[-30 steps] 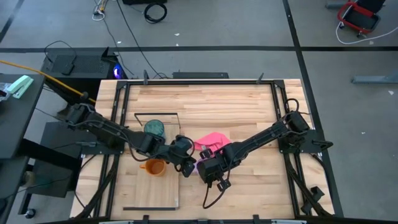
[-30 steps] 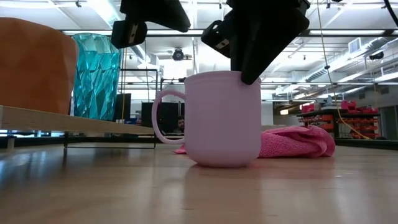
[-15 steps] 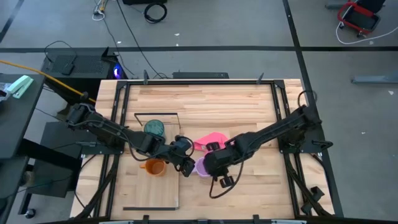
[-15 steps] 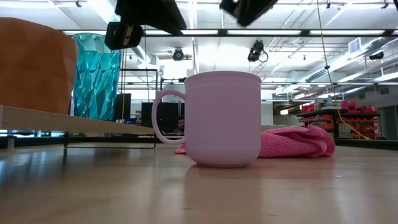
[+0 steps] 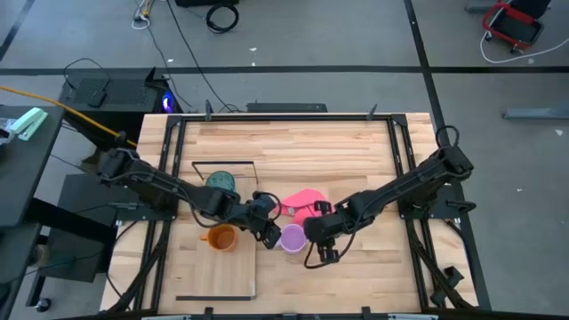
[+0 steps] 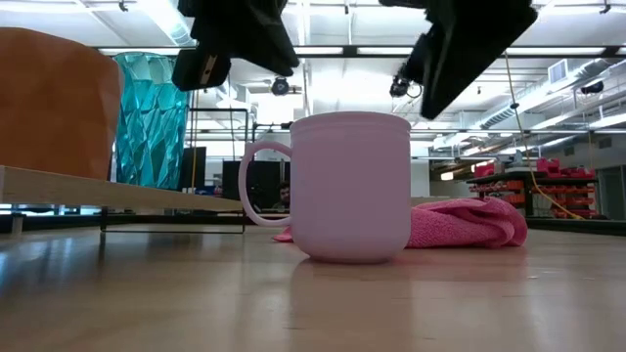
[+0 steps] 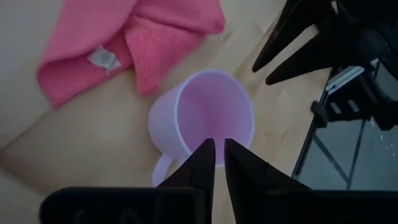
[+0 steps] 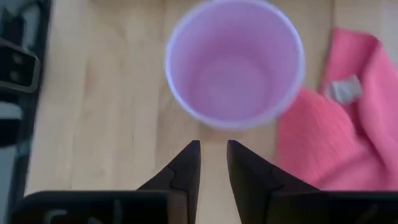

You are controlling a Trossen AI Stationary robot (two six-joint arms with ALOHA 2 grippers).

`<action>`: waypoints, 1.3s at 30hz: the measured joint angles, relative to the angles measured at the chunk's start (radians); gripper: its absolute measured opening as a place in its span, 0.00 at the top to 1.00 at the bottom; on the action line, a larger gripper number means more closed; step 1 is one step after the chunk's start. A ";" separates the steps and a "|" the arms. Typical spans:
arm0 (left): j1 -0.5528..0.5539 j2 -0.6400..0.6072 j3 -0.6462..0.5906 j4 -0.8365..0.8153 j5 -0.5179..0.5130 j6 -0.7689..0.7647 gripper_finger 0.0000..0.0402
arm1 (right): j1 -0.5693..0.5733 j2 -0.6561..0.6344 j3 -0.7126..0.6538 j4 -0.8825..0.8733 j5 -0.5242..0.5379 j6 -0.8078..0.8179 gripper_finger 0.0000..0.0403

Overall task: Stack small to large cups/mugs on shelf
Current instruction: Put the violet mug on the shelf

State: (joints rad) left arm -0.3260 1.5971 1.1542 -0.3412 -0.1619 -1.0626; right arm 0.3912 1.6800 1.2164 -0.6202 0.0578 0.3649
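Pale wood tabletop (image 5: 338, 151) carries everything: both grippers, left gripper (image 5: 264, 233) and right gripper (image 5: 317, 233), hover with fingers nearly closed and empty on either side of the smooth, round lilac-purple mug (image 5: 291, 238), just beside a crumpled pink cloth (image 5: 302, 201).

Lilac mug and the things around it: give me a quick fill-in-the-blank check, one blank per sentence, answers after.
1. The lilac mug stands upright on the ____, not on the shelf.
2. Beside the mug lies a ____ cloth.
3. On the shelf, the orange mug stands next to the ____ tumbler.
4. Neither the left gripper nor the right gripper ____ the mug.

Missing words: table; pink; teal; holds
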 joint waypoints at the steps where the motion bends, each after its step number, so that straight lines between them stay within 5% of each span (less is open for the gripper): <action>1: 0.000 0.007 0.000 0.001 0.008 0.000 0.90 | 0.000 0.006 -0.011 0.041 -0.005 0.000 0.78; 13: 0.004 0.045 0.000 -0.013 0.036 -0.019 0.90 | -0.014 0.084 -0.013 0.217 -0.059 -0.069 0.81; 39: 0.081 0.054 0.000 -0.144 0.036 -0.044 0.79 | -0.018 0.084 -0.013 0.227 -0.067 -0.100 0.82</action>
State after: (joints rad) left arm -0.2451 1.6512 1.1542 -0.4850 -0.1255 -1.1063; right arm 0.3732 1.7638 1.2037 -0.3933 -0.0095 0.2651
